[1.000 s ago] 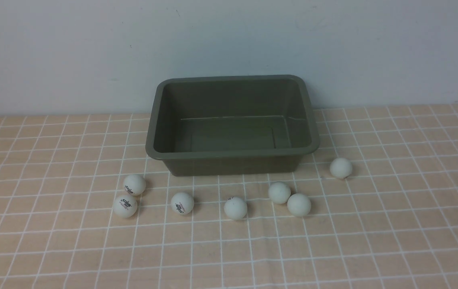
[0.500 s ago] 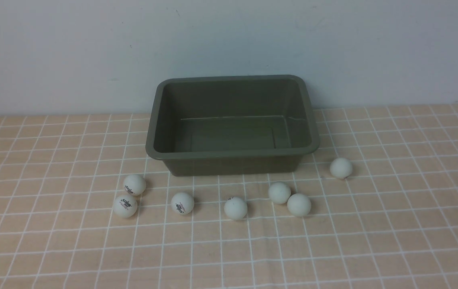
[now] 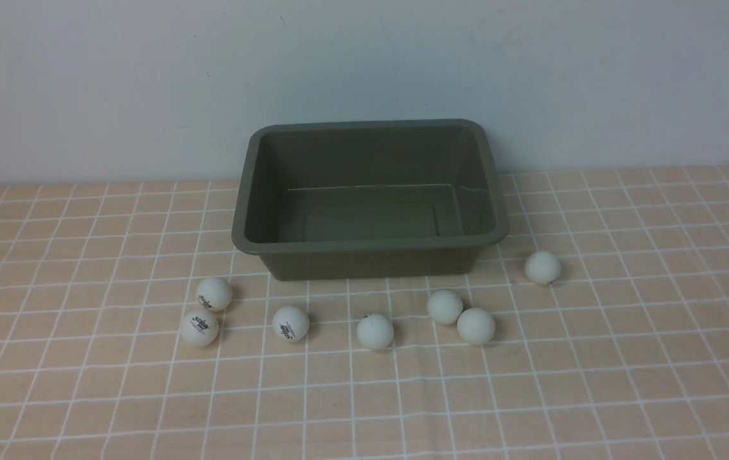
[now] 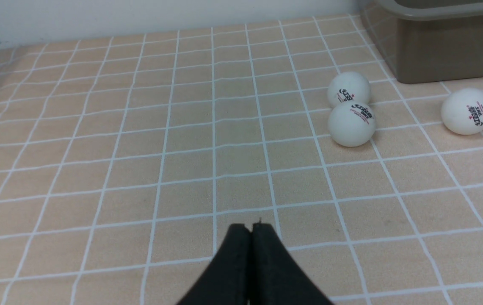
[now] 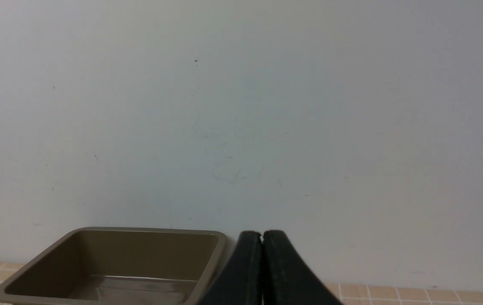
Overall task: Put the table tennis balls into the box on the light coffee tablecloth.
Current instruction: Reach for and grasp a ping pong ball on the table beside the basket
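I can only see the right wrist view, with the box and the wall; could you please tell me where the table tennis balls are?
Observer: All seven table tennis balls lie on the light coffee tablecloth outside the box: six in a loose row before its near wall, one off its near right corner.
Operator: Thank you. Are any touching?
Observer: The two leftmost balls look touching or nearly so, as does the pair right of the middle.
Operator: And the left gripper?
Observer: The left gripper is shut, holding nothing.
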### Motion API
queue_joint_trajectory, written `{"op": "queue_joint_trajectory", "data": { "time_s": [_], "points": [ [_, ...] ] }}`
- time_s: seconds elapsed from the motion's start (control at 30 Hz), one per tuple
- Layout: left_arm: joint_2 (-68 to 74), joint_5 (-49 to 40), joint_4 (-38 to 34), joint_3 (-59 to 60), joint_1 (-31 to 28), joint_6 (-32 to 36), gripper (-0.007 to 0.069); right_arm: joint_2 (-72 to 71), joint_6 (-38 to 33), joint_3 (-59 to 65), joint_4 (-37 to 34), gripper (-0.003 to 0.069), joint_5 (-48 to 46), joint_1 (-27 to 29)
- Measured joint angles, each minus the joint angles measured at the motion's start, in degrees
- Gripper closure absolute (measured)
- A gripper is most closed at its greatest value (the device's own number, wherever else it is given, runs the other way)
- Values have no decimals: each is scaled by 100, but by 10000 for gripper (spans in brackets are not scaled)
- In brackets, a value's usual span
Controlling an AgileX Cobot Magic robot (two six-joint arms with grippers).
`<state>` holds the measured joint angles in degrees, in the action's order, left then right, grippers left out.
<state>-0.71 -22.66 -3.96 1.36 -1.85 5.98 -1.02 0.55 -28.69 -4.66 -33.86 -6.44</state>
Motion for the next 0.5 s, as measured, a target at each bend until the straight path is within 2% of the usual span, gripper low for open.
{"op": "queue_joint_trajectory", "data": {
  "time_s": [0.1, 0.33, 0.5],
  "points": [
    [0, 92, -356, 19, 0, -47, 693, 0, 0, 0, -13, 673, -147, 0],
    [0, 992, -2497, 35, 0, -331, 693, 0, 0, 0, -17, 673, -666, 0],
    [0, 1490, -3955, 35, 0, -337, 693, 0, 0, 0, -17, 673, -702, 0]
  ]
}}
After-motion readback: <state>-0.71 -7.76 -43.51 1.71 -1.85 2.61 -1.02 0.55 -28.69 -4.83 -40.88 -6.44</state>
